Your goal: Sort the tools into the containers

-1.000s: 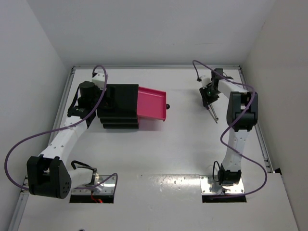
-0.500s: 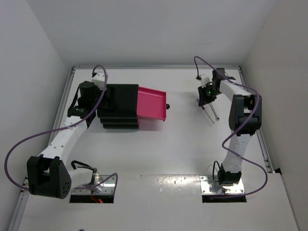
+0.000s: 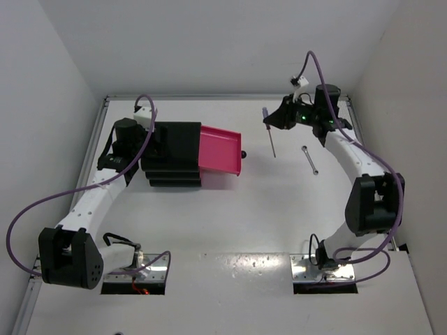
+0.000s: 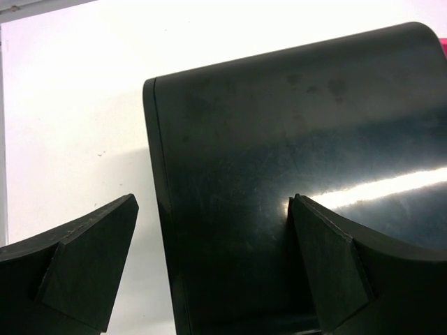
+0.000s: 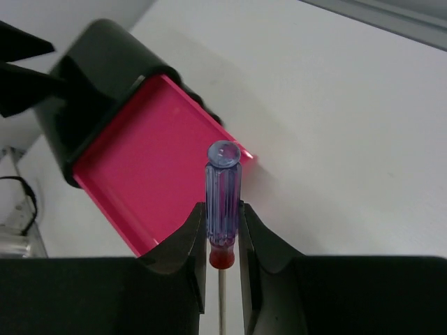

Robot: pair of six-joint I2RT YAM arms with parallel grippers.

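R gripper is clamped on a screwdriver: both fingers press the bottom of its clear blue handle, just above the red collar. The rounded cap sticks up past the fingertips and the thin metal shaft runs down btwn them, out of the wrist view. From the top cam the shaft slants from the gripper toward the arm bases; can't tell if its tip touches the desk. Ahead of this gripper and off to its left in the wrist view is the pink drawer, pulled out of the black cabinet and tilted, well apart from the screwdriver. Its black knob is on the edge facing the gripper. A silver wrench lies flat on the desk near the R gripper, on the side toward the arm's base, touching neither gripper nor screwdriver. L gripper is at the far side of the cabinet from the drawer, its fingers spread apart. The cabinet's rounded vertical edge stands btwn them, w/ white desk showing btwn one finger and the cabinet wall. The other finger overlaps the glossy black face; contact there can't be told.
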